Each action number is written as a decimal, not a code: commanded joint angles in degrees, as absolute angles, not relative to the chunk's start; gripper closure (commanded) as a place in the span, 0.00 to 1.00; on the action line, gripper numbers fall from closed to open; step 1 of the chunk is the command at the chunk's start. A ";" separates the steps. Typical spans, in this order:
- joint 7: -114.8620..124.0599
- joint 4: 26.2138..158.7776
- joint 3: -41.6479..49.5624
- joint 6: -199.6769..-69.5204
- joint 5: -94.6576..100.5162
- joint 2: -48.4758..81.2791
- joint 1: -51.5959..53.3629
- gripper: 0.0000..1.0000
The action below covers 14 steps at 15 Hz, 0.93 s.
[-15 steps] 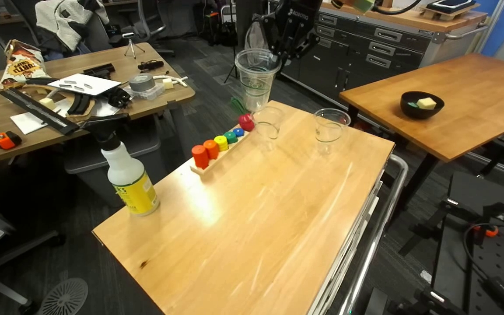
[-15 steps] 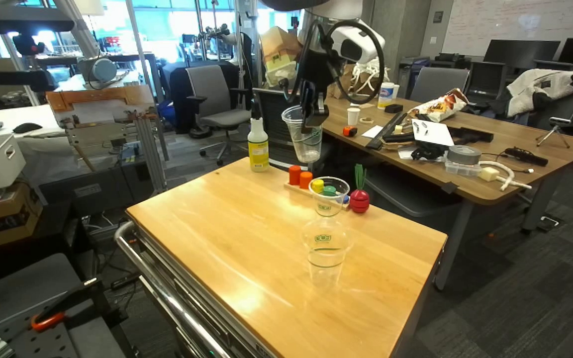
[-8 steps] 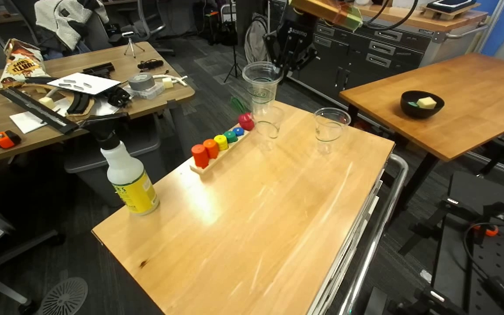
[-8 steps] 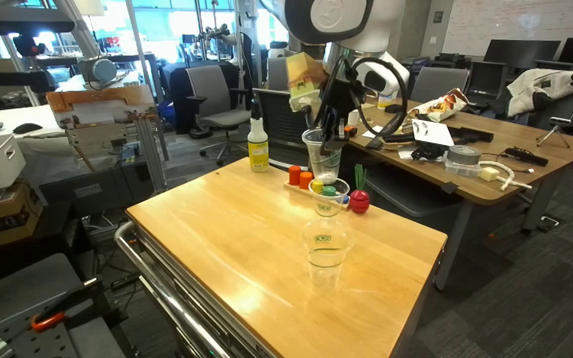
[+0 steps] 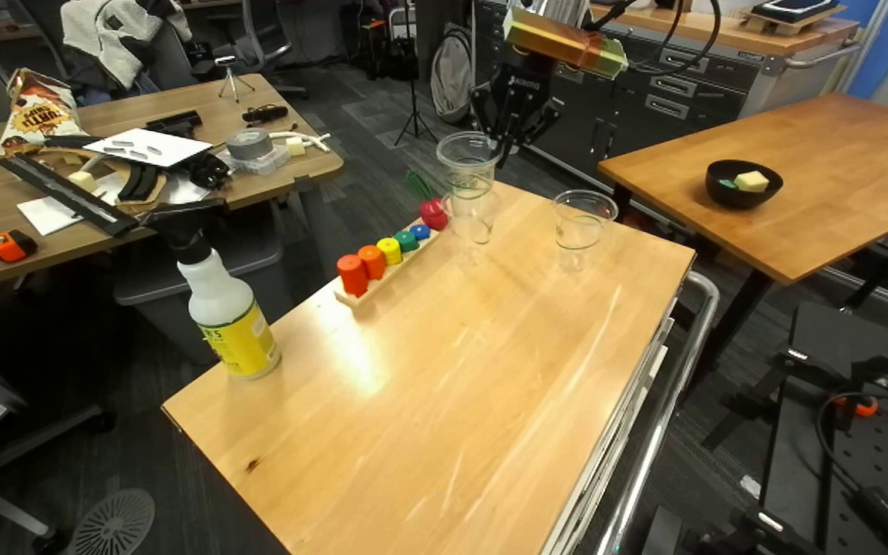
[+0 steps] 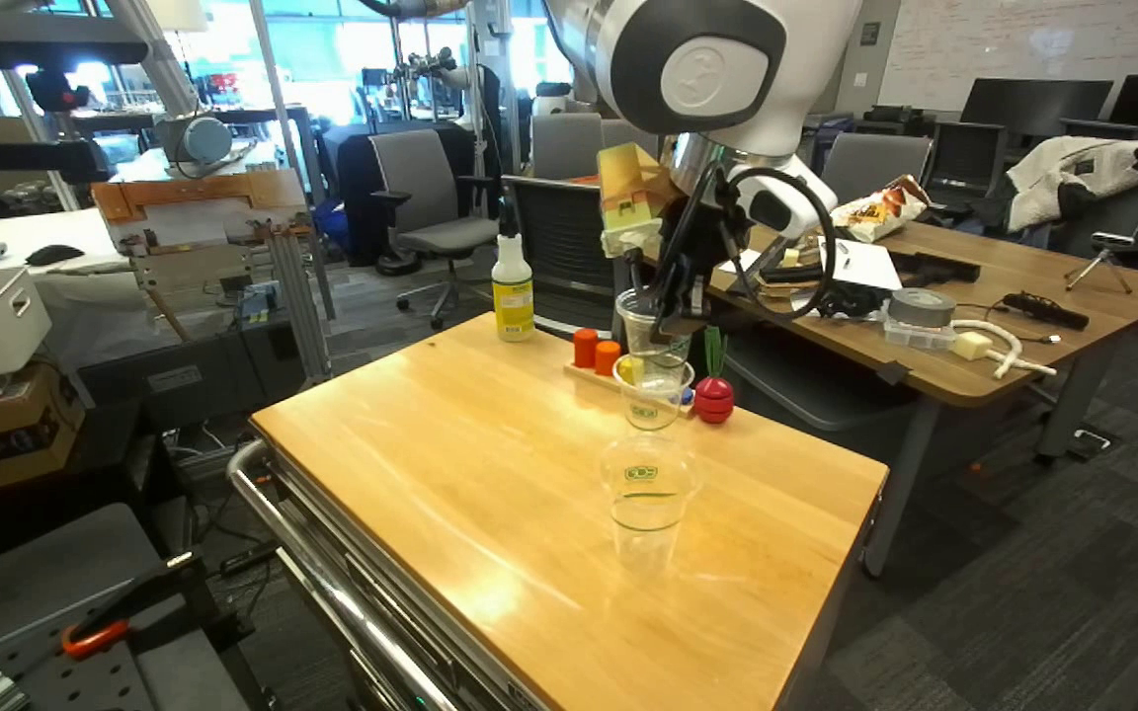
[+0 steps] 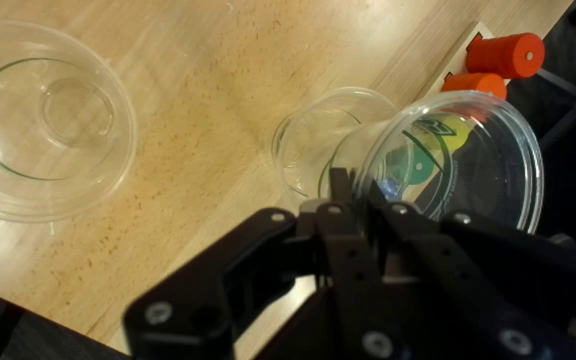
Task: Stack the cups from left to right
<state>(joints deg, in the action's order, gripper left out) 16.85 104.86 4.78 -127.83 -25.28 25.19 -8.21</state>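
the clear plastic cup [image 5: 466, 165], single or nested you can't tell, is up off the tabletop [image 5: 428, 408], your hand [image 7: 357, 190] pinching its wall by the rim. in all three views it overlaps a standing cup [image 7: 305, 150]; whether they touch is unclear. a lone cup [image 7: 50, 122] stands apart. along one tabletop edge you have the red radish-like toy [image 6: 714, 400], the row of coloured cylinders [image 5: 389, 252] just beside it, and the spray bottle [image 5: 234, 325].
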 commanded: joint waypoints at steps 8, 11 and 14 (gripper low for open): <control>16.31 101.57 4.03 -124.84 -26.51 28.00 -9.54 0.56; 16.31 101.48 3.95 -124.92 -26.29 27.43 -9.36 0.33; 16.60 101.42 4.05 -124.83 -25.46 27.31 -8.95 0.08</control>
<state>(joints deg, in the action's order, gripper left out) 16.82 102.37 4.38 -126.41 -25.29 27.83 -8.78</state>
